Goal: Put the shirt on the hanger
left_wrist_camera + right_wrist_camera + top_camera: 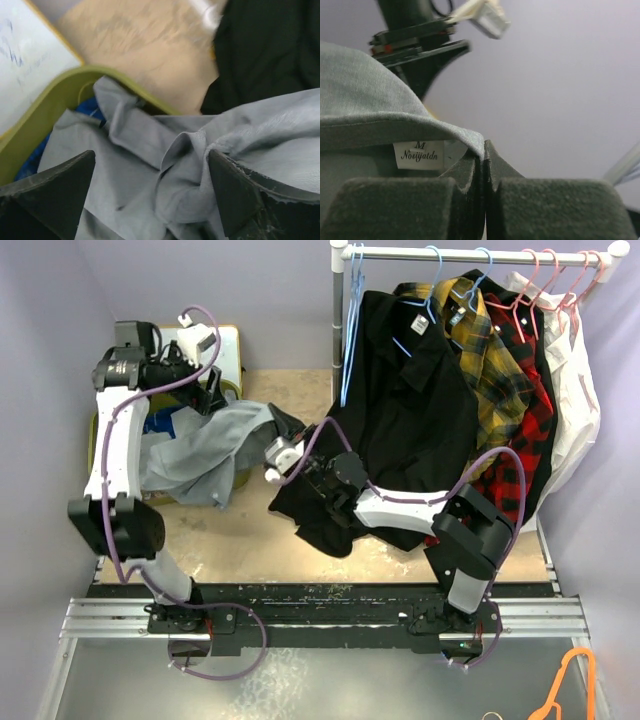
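Right gripper [484,150] clamps tight on the shirt [215,445] at the collar, just beside the white neck label [419,154]! Left gripper [151,156] stands spread wide over the grey cloth, which spills out of the green basket [75,82]. The hanger [348,340] hangs on the rail [480,254].

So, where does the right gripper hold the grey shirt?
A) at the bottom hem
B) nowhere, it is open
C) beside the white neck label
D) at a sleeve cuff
C: its wrist view shows the right gripper shut on the shirt edge beside the white neck label.
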Robot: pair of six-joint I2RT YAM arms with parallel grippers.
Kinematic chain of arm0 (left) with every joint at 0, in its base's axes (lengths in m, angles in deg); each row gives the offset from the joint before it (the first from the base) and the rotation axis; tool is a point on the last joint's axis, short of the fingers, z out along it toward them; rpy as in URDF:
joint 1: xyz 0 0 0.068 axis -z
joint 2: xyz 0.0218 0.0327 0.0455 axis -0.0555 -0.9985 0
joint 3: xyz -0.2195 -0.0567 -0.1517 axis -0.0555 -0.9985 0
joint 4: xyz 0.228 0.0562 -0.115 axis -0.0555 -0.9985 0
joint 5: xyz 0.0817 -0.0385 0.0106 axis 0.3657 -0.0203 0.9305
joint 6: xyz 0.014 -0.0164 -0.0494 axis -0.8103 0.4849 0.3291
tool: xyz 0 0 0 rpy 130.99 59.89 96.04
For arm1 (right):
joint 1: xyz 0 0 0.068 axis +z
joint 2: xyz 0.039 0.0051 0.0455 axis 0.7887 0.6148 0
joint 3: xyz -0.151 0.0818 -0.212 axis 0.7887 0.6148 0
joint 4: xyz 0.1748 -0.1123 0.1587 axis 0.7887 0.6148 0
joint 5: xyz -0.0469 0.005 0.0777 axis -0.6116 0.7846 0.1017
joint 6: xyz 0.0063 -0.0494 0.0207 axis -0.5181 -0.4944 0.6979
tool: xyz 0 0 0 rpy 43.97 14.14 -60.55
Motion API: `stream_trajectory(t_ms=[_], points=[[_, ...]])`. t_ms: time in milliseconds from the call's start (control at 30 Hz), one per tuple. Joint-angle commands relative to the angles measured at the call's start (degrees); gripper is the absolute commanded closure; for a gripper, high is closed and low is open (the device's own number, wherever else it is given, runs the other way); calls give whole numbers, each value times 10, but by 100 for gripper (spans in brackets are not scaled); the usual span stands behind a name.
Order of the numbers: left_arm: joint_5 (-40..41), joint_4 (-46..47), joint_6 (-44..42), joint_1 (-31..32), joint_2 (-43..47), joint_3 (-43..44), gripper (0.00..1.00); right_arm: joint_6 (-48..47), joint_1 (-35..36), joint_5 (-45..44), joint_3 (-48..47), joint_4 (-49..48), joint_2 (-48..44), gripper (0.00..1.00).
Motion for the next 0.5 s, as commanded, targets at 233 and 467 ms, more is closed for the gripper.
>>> stream_trajectory(t_ms=[233,467], points=[[19,-278,-234,-4,175,96,1,230,-62,-127,33,50,-25,100],[24,-315,-286,-1,277,-49,1,264,-64,-127,35,73,-16,100]])
